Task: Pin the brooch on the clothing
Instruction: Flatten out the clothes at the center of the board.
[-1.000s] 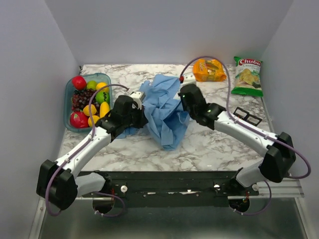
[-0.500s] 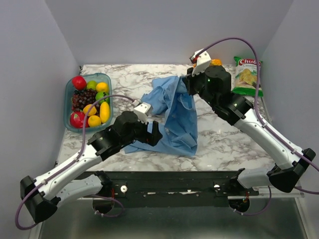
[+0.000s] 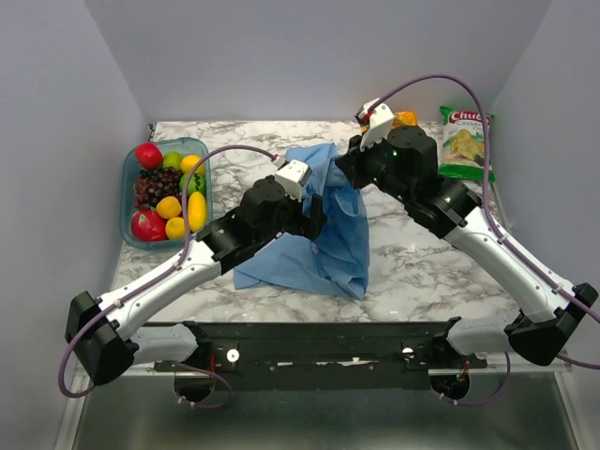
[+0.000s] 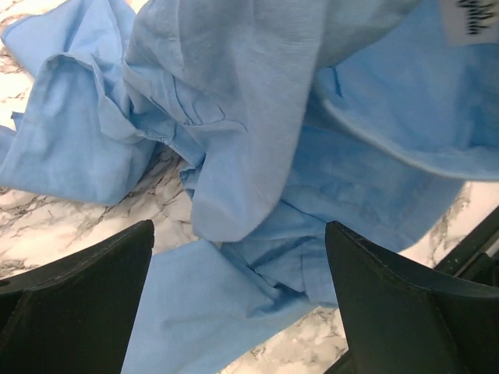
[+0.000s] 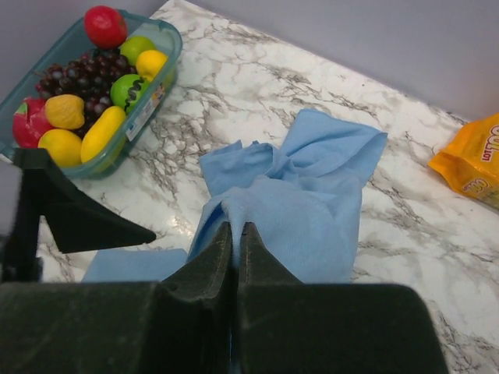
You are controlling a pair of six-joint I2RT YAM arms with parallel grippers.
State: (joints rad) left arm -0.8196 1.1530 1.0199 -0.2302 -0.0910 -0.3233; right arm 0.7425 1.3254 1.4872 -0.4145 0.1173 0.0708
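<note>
Noted at tabletop centre: crumpled light blue shirt (image 3: pixel 323 234), far edge raised off the marble. Pinched at its 1 o'clock corner by right gripper (image 5: pixel 235 230), pressed together on a fold. Above shirt middle, left gripper (image 4: pixel 238 234) spread wide, gripping nothing. Brooch not discernible.

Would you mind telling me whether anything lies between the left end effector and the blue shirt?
Nothing visible does. The left end effector hangs open over the shirt, with only its fabric and the marble table showing between the fingers. The right end effector is shut on a fold of the same shirt.
</note>
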